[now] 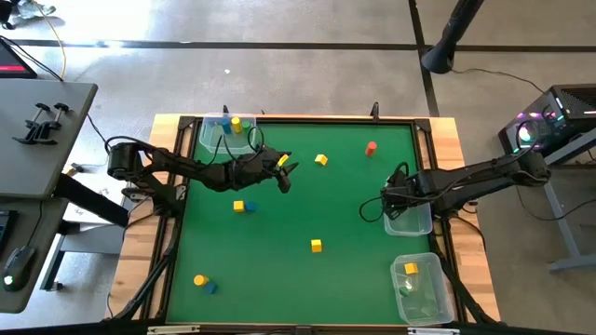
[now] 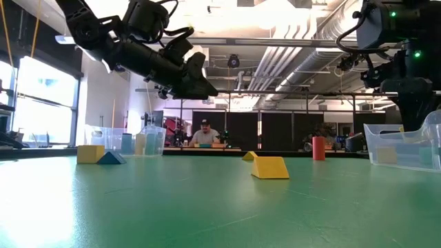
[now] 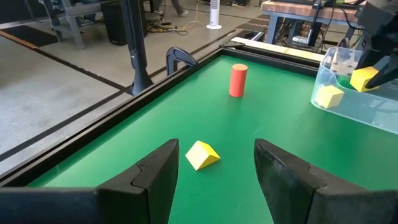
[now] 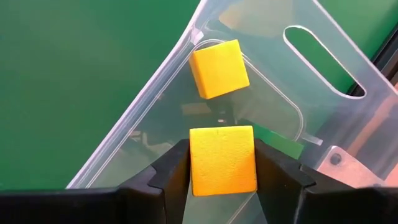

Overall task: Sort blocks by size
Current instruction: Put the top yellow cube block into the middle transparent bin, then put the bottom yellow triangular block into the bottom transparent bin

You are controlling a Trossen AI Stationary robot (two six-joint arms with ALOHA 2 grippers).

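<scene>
Blocks: we count them scattered over the green worktop (image 1: 298, 214), with a yellow cube (image 4: 222, 160) up in the right pincer (image 4: 222, 180).
Held cube: square face toward the wrist camera, edges level; no long axis to speak of.
Right pincer: over there at the right edge, above the clear tub (image 1: 410, 216), both fingers pinching the yellow cube.
Clear tub contents: we see a second yellow cube (image 4: 219, 68) lying inside, turned a little off square.
Left pincer: hanging above the middle of the worktop (image 1: 287, 167), fingers spread, nothing between them.
Wedge: a yellow wedge (image 3: 203, 154) sits just ahead of those spread fingers, sloped face up.
Red cylinder: standing upright (image 3: 237, 80), long axis vertical, beyond the wedge toward the far edge.
Middle of the worktop: a yellow and blue pair (image 1: 243, 206) side by side, and a lone yellow block (image 1: 317, 246) well apart.
Near-left corner: a yellow piece touching a blue one (image 1: 204, 283).
Far-left tub: clear (image 1: 223, 136), holding yellow, blue and green pieces.
Near-right tub: clear (image 1: 422, 290), a yellow block inside.
Background: a person (image 2: 203, 133) sits beyond the worktop.
</scene>
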